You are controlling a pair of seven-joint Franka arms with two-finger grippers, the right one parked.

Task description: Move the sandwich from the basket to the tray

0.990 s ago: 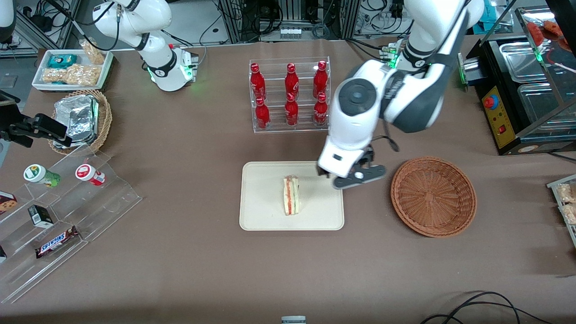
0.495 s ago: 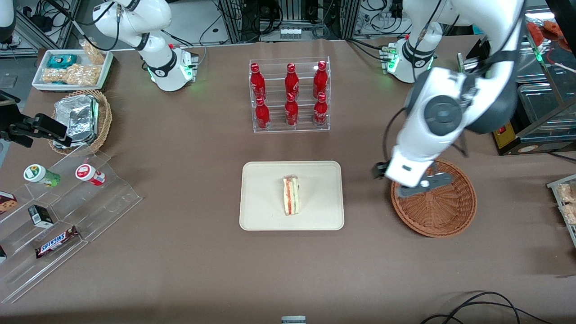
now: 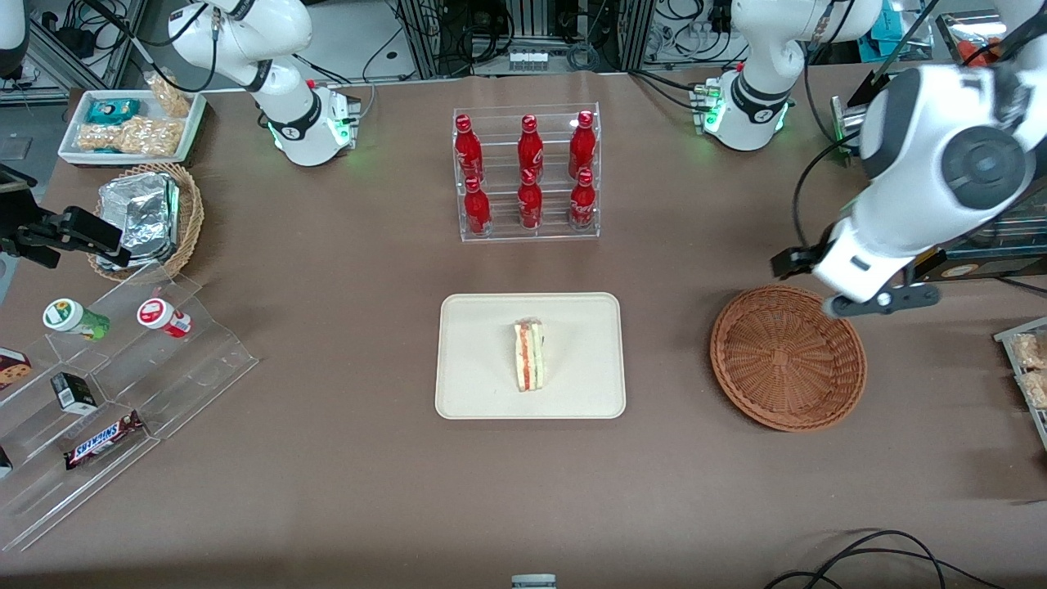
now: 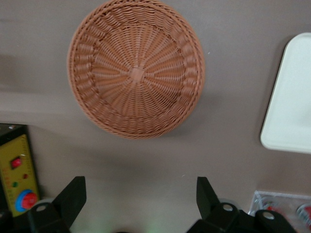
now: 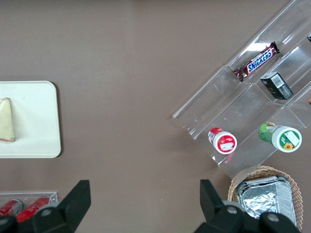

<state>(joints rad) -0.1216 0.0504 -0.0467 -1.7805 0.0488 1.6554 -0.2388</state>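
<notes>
The sandwich, a pale wedge with red and green layers, lies on the middle of the cream tray; its edge also shows in the right wrist view on that tray. The reddish-brown wicker basket stands beside the tray toward the working arm's end and holds nothing. My gripper hangs open and empty above the basket's rim, on the side farther from the front camera. In the left wrist view the basket and a corner of the tray lie past the spread fingers.
A clear rack of red bottles stands farther from the front camera than the tray. A yellow control box with a red button sits near my gripper. An acrylic stepped shelf with snacks and a tan basket of foil packs lie toward the parked arm's end.
My gripper has swung away from the tray's edge, passed over the basket and risen toward the working arm's end. The sandwich stays on the tray.
</notes>
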